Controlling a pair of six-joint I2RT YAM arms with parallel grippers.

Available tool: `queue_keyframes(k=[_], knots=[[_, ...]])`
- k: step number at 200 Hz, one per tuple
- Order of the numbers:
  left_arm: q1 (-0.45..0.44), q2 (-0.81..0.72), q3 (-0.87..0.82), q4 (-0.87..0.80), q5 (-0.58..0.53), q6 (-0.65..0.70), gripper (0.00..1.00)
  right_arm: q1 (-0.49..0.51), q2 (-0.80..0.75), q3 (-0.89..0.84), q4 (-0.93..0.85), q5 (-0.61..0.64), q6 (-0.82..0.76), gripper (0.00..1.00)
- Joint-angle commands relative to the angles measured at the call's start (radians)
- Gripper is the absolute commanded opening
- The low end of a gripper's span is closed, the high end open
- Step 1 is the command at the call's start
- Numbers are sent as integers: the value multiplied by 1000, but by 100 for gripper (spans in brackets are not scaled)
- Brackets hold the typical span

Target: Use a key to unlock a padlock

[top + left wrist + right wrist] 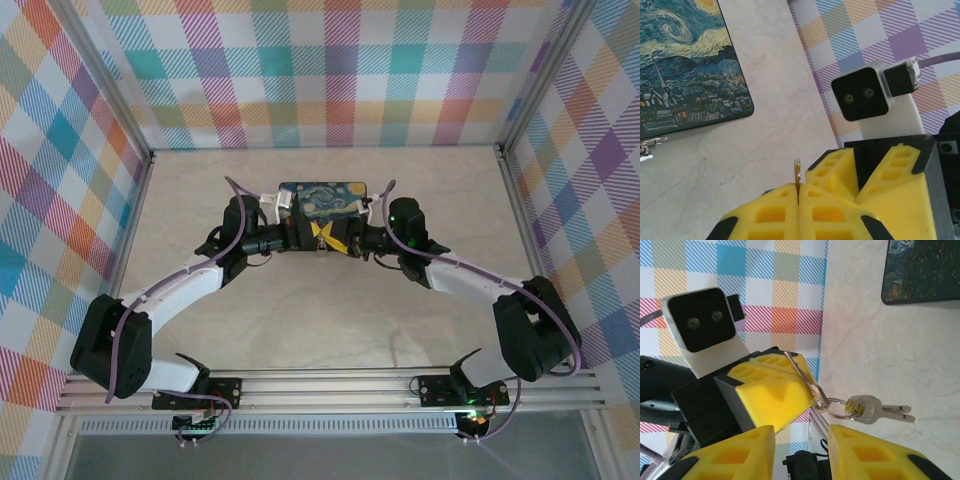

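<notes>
Arms [170, 290] bowed inward — left claw [798, 192] clamped on key [797, 172], right claw [801, 436] agape just beside it

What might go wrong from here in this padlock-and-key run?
1. The left tool pinches the key by a thin edge, and the bunch of spare keys hanging off it may twist it loose.
2. The right tool stands open close to that bunch, so closing or moving might snag it.
3. Both tools sit very close together, so a bump seems possible.
</notes>
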Motion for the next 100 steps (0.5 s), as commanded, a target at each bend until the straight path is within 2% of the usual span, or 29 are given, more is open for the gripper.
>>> queue_keyframes(k=[1, 33, 100], knots=[[10, -36, 27, 9, -20, -8, 0, 7, 19, 22, 26, 3, 28, 34], [10, -65, 24, -19, -41, 6, 0, 8, 27, 12, 45, 12, 27, 35], [10, -84, 24, -20, -55, -4, 0, 38, 88, -2, 324, 32, 172, 32]])
